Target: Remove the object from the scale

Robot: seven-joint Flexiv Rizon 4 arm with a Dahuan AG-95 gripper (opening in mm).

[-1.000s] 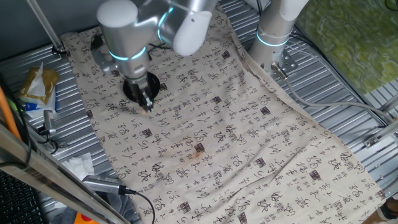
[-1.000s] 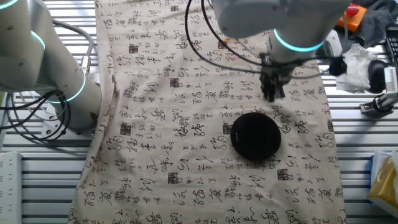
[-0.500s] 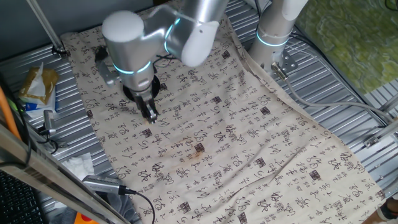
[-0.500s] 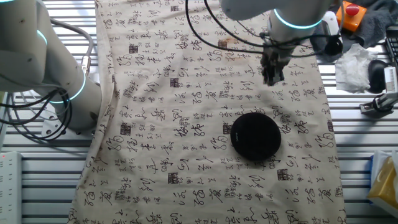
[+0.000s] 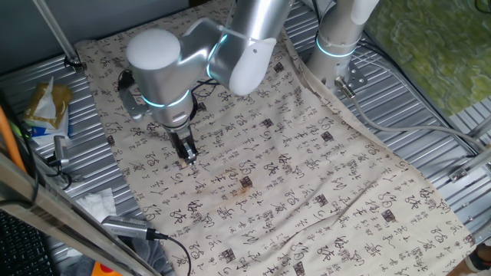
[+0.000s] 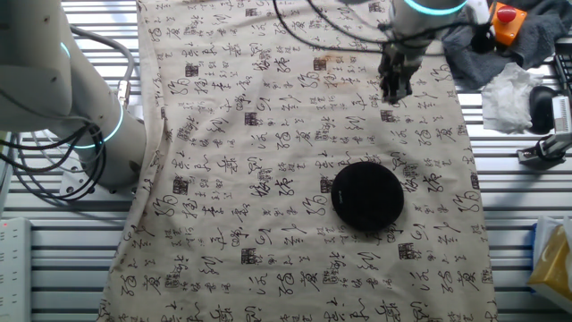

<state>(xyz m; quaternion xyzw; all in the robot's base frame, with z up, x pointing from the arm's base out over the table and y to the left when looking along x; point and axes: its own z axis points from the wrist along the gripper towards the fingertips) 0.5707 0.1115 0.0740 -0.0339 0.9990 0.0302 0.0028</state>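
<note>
Hand [image 6: 394, 92] of the silver arm hangs low over the cloth, well clear of the small flat round black disc of a scale [image 6: 366, 195], which lies back toward the near edge in the other fixed view and is hidden behind the arm's wrist in the one fixed view. At the fingertips [image 5: 189, 159] there is a speck of light tan that looks like the tiny light tan wooden cube [image 5: 190, 161], so the fingers seem drawn together on it, though it is too small for me to be sure. The disc's top shows bare black with nothing on it, so I judge the cube already off the scale and the remaining step a set-down onto cloth. The cube sits straight below the wrist, between the fingers, with no long axis to mind. Around it spreads the beige cloth printed with black characters [image 6: 268, 134], wrinkled in places, with a brownish stain [image 5: 245, 182] further along, draped over the ribbed metal bench [image 5: 430, 100]. A second silver arm [image 6: 54, 80] stands at the cloth's far side.
</note>
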